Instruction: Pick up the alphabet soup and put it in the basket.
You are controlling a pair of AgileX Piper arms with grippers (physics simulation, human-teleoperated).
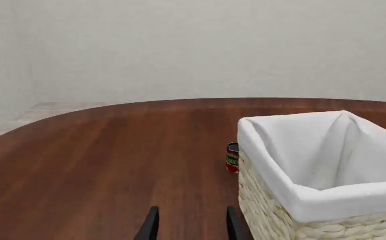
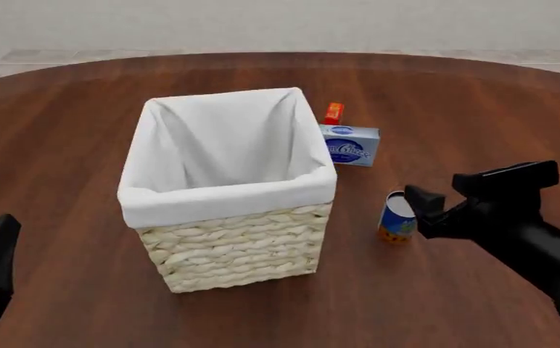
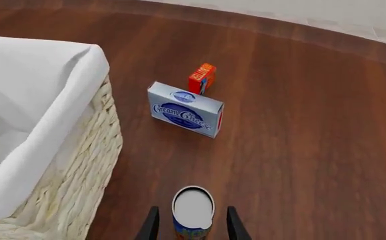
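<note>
The alphabet soup is a small blue can with orange graphics, upright on the table right of the basket. My right gripper is at the can's right side, low over the table. In the right wrist view the can's grey lid stands between the two fingers of the right gripper, which is open with a narrow gap on each side. The cream wicker basket with its white liner is empty. My left gripper is open with nothing in it, near the table's front left, beside the basket.
A blue-white box lies behind the basket's right corner, with a small orange-red box just past it; both show in the right wrist view. A small red item stands past the basket. The brown table ends in a curved far edge.
</note>
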